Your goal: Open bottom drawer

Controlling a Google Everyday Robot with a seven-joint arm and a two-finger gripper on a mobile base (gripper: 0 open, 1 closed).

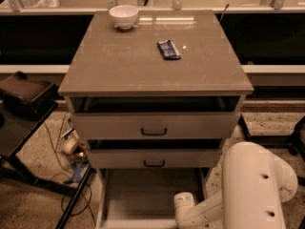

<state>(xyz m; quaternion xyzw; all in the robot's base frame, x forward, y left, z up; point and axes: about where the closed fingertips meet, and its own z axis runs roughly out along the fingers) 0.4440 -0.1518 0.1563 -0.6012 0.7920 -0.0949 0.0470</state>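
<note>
The bottom drawer (152, 194) is the lowest of three in the grey-beige cabinet. It stands pulled out towards me, and its plain grey tray interior shows. Its front and black handle are cut off at the lower edge of the camera view. My white arm (257, 190) comes in from the lower right, and its wrist (185, 205) hangs over the drawer's front right part. My gripper lies below the lower edge of the view, at the drawer's front.
The top drawer (153, 126) and middle drawer (153, 158) are slightly ajar, each with a black handle. A white bowl (124, 16) and a blue packet (168, 49) lie on the cabinet top. A black stand (24, 109) and cables (71, 149) are at the left.
</note>
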